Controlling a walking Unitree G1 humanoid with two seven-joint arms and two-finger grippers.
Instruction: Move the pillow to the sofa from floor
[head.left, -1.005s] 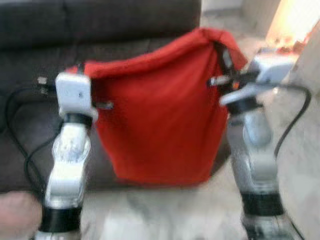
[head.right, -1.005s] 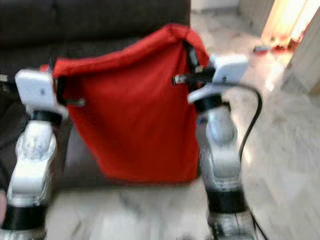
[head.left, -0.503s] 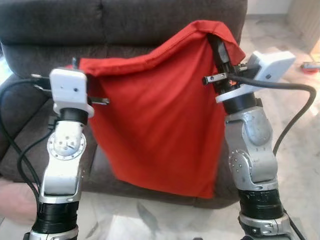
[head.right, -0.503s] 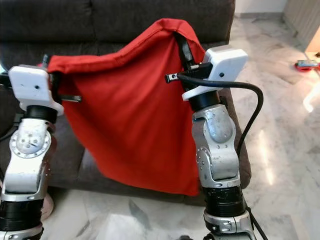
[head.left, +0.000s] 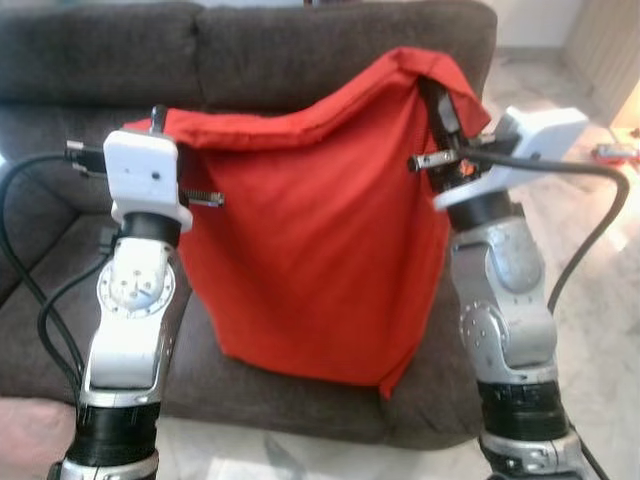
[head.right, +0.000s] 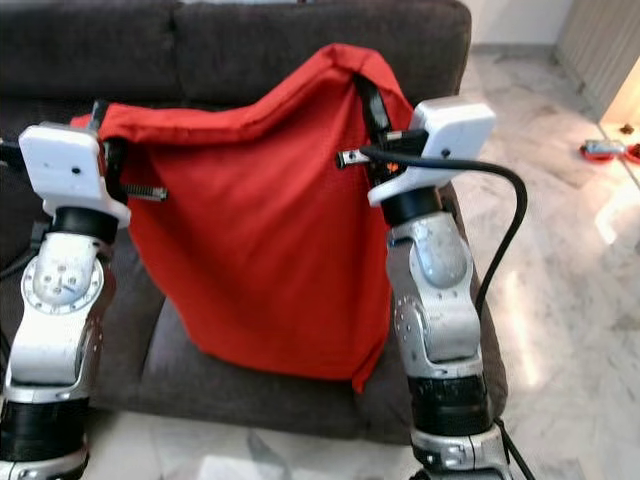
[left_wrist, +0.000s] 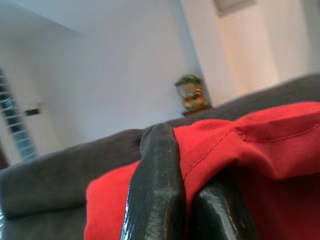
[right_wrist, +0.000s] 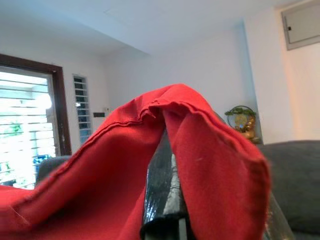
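A red pillow hangs slack between my two arms, over the seat of the dark grey sofa. My left gripper is shut on the pillow's upper left corner. My right gripper is shut on the upper right corner, held a little higher. The pillow's lower edge hangs just above the seat cushion; I cannot tell if it touches. In the left wrist view the black fingers pinch red cloth. In the right wrist view red cloth drapes over a finger.
Pale marble floor lies right of the sofa, with a small red object on it farther off. Black cables loop beside my left arm. A small figurine stands behind the sofa back, and a louvred window is in the far wall.
The camera has come closer to the sofa and the blur has cleared. The pillow now hangs over the seat rather than in front of it. Both grippers keep their hold.
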